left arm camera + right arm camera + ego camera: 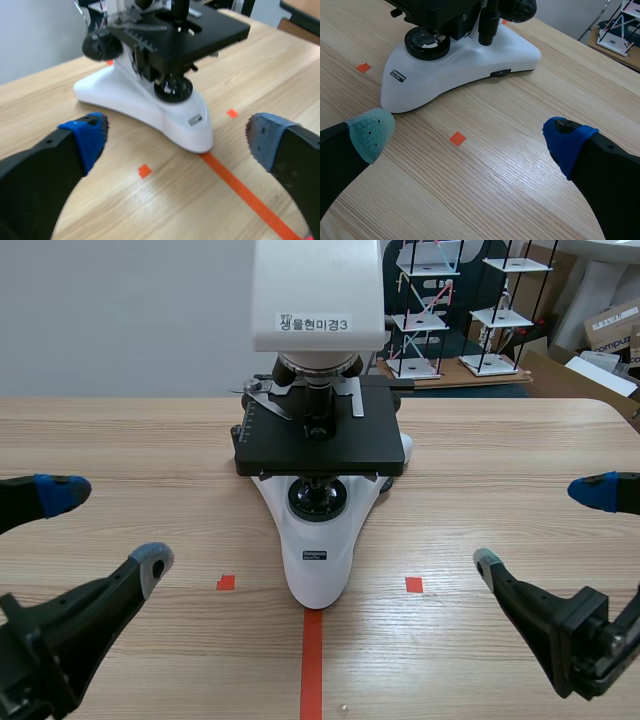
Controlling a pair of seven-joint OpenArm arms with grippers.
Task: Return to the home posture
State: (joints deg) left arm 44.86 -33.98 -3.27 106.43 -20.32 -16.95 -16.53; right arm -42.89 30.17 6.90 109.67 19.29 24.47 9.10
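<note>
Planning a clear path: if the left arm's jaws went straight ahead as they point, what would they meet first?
Probably the microscope's white base, lying ahead between the open jaws; depth is unclear.

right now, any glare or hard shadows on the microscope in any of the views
Scene view: even light, only a soft shadow under the stage of the microscope. Left wrist view: no glare, a faint sheen on its white base. Right wrist view: a pale sheen on the table beside the base, nothing washed out.
</note>
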